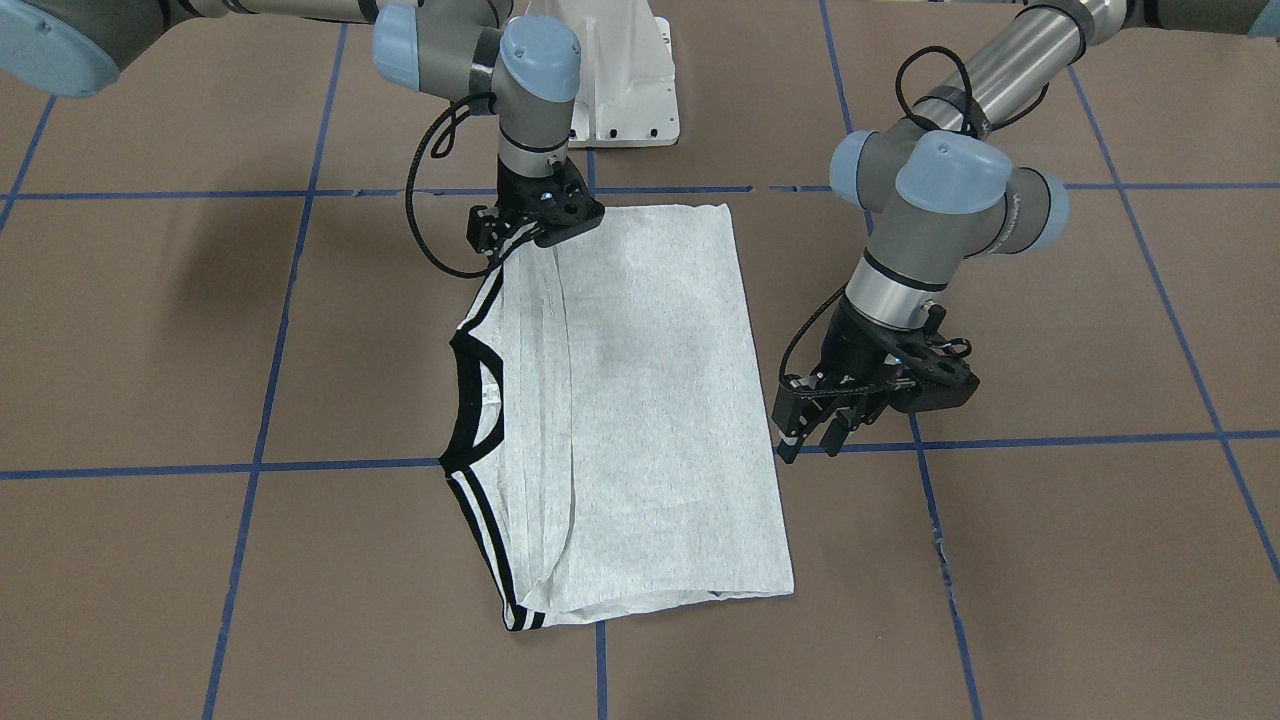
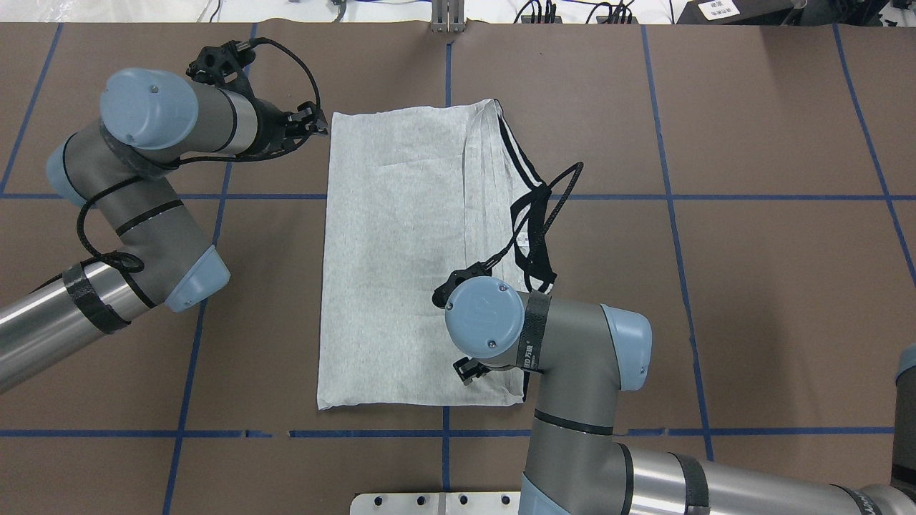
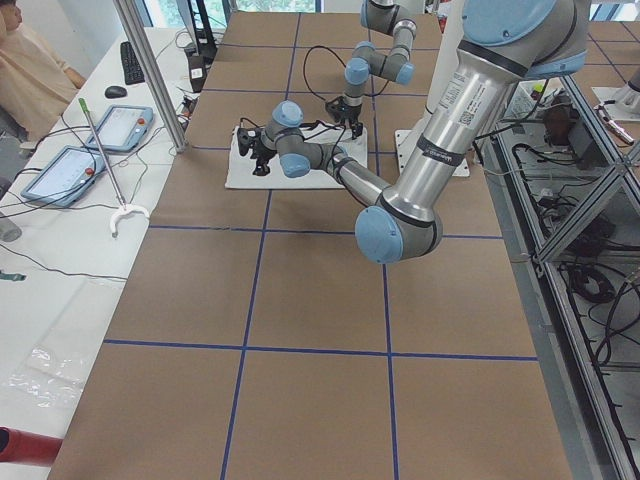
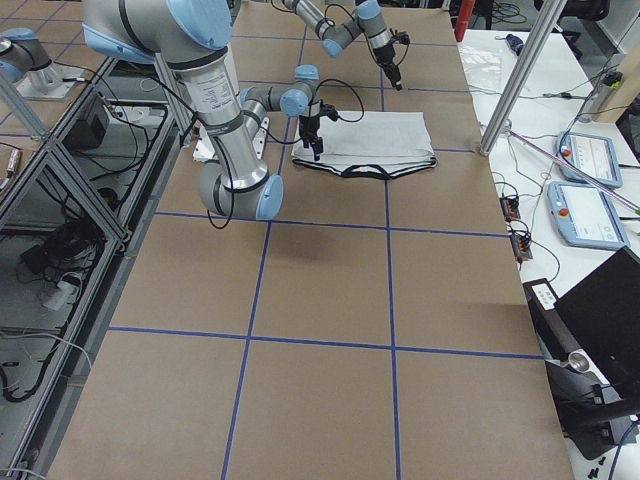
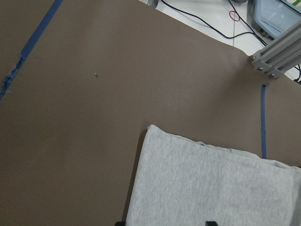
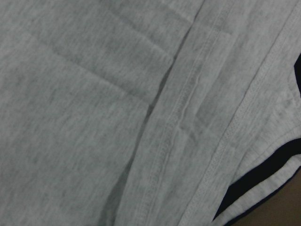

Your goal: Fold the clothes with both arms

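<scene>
T-shirt (image 1: 650, 400) lies folded flat on the brown table (image 1: 1050, 560). Left gripper (image 1: 815, 432) hovers just beside a plain corner, jaws apart and empty. Right gripper (image 1: 520, 240) sits at the striped shoulder corner; its jaws stand open.

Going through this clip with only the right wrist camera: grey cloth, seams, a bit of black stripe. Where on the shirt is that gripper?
Observer: The right gripper is at the striped shoulder corner of the T-shirt, the one nearest the robot.
Operator: And the other arm?
Observer: The left gripper is off the cloth, beside the edge opposite the collar, jaws open.
Operator: Is the shirt spread out?
Observer: No, it lies folded into a narrow rectangle, collar toward the robot's right.
</scene>
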### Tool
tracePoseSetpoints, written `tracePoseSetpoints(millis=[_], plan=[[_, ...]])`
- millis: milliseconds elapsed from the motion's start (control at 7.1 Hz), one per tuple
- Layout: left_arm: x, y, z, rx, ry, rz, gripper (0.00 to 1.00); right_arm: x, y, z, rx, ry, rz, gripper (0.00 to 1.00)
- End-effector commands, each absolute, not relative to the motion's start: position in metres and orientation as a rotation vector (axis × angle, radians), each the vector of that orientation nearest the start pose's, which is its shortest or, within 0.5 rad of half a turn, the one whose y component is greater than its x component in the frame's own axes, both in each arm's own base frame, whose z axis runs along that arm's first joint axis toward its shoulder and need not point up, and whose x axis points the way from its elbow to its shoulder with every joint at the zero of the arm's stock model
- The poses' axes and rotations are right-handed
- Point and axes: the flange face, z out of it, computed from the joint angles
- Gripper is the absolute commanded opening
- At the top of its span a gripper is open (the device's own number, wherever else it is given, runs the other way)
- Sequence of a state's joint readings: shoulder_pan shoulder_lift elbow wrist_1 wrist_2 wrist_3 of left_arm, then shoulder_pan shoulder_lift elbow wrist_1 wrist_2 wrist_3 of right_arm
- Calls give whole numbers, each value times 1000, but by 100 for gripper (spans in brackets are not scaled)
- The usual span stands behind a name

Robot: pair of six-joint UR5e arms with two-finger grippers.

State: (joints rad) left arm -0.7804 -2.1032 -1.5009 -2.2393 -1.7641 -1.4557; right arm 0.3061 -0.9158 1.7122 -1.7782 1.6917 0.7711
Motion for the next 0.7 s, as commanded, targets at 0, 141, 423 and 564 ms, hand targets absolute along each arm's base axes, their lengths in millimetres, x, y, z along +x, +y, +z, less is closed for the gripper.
tracePoseSetpoints(millis=[0,141,423,564], plan=[[416,-572,306,335,1101,-481,64,-602,-320,254,212,-554,-524,100],[416,-572,306,335,1101,-481,64,-593,-332,262,214,-541,-525,100],[416,-572,304,337,1103,-479,64,-545,-350,310,223,-488,-567,100],[416,-571,300,337,1106,-478,64,-522,-347,332,219,-463,-594,100]])
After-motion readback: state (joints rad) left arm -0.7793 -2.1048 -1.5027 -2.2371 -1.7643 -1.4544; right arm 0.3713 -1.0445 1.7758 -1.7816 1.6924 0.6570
